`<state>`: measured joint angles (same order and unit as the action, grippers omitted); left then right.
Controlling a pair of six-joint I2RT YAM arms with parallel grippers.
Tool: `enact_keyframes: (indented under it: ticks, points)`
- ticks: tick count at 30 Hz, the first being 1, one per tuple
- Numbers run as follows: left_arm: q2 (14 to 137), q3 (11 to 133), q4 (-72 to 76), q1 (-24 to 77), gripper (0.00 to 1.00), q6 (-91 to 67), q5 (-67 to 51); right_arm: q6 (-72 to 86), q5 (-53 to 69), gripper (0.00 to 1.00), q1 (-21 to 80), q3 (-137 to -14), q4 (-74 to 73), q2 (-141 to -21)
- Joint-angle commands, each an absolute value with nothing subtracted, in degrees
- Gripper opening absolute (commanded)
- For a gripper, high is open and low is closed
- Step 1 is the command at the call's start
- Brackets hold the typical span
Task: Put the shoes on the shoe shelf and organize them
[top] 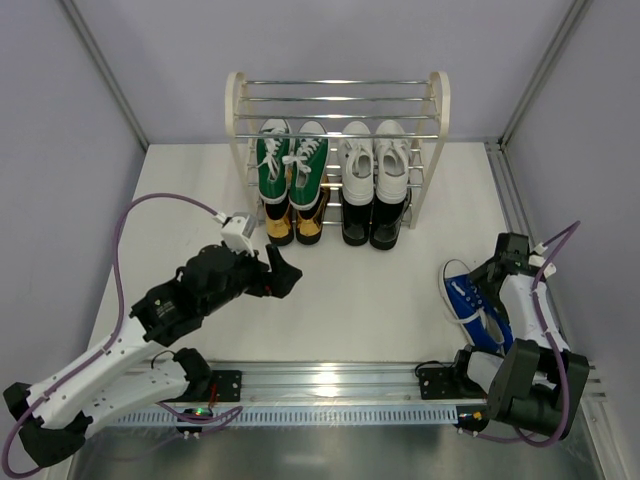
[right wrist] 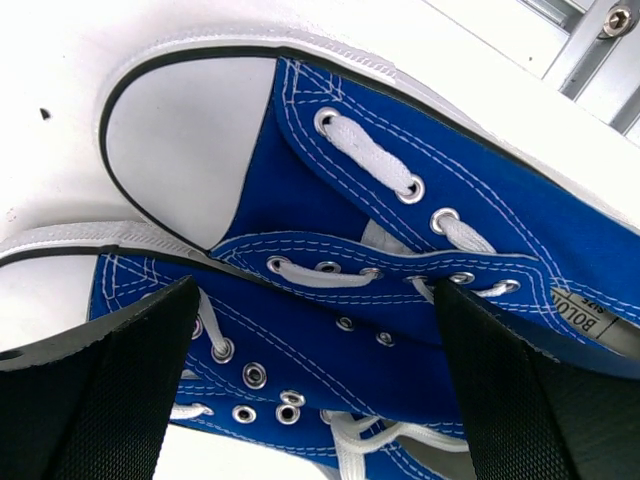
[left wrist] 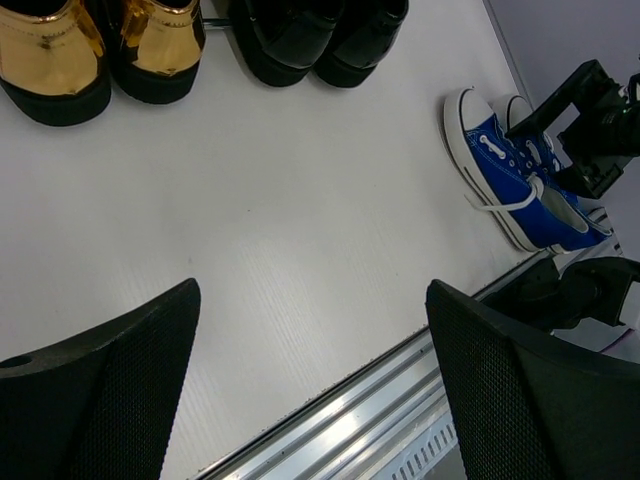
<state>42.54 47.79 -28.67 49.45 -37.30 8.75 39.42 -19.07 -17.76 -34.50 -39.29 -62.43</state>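
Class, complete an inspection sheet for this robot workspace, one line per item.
Surface: white table, aluminium rail along its near edge.
Job's things: shoe shelf holds green sneakers and white sneakers on the middle tier, gold loafers and black dress shoes below them; blue sneakers lie on the table beside the right arm.
Clutter: nothing seen.
Grippers: left gripper open, holding nothing; right gripper open, over the blue sneakers.
Cables: purple cables, one looped on each arm.
Surroundings: pale grey walls, metal corner posts.
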Motion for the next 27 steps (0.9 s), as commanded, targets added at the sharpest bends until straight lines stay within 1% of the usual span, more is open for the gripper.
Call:
enact_keyframes:
  ticks: [1, 6, 9, 10, 11, 12, 13, 14, 15, 16, 18, 19, 24, 27]
  points:
    - [42.8, 47.5, -27.9, 49.6, 0.91, -37.5, 8.3, 41.0, -14.8, 1.00, -17.8, -32.3, -35.2, -63.3]
    - [43.5, 47.5, -27.3, 49.7, 0.90, -37.2, 8.3, 40.3, -15.6, 0.99, -17.8, -32.6, -35.7, -59.0]
    - [43.8, 47.5, -27.2, 49.7, 0.89, -37.1, 8.0, 40.9, -15.2, 0.94, -17.8, -31.8, -34.8, -59.8]
    - [43.8, 47.6, -27.2, 49.6, 0.88, -37.0, 7.9, 41.0, -15.2, 0.90, -17.9, -31.6, -34.6, -60.5]
    - [43.7, 47.6, -27.3, 49.6, 0.88, -36.9, 7.8, 41.6, -15.0, 0.84, -18.1, -31.2, -34.0, -61.2]
    - [43.4, 47.6, -27.6, 49.7, 0.88, -36.8, 7.9, 41.8, -14.5, 0.75, -18.4, -30.8, -33.2, -62.1]
    - [43.2, 47.5, -27.8, 49.7, 0.87, -36.7, 8.0, 41.9, -13.6, 0.58, -18.6, -30.2, -32.4, -62.5]
    - [43.0, 47.5, -28.0, 49.7, 0.87, -36.7, 8.6, 42.0, -13.0, 0.53, -19.2, -29.6, -31.4, -62.8]
    - [42.5, 47.4, -28.5, 49.6, 0.87, -36.7, 8.9, 41.8, -12.6, 0.46, -19.2, -29.6, -31.3, -62.8]
    - [42.3, 47.2, -28.7, 49.7, 0.87, -36.7, 9.1, 41.5, -12.5, 0.30, -19.2, -29.6, -31.3, -62.2]
    - [41.8, 47.1, -28.9, 49.7, 0.86, -36.7, 9.6, 41.0, -13.0, 0.11, -19.2, -30.2, -31.9, -60.9]
    - [41.7, 47.1, -28.9, 49.7, 0.86, -36.6, 9.7, 40.3, -12.9, 0.04, -19.2, -30.7, -32.5, -59.1]
    - [42.6, 47.4, -28.3, 49.6, 0.85, -36.5, 9.3, 37.3, -7.1, 0.04, -19.2, -33.7, -34.4, -53.5]
    - [43.2, 47.8, -28.3, 49.7, 0.85, -36.2, 9.4, 34.0, -1.1, 0.04, -19.2, -36.1, -36.1, -50.8]
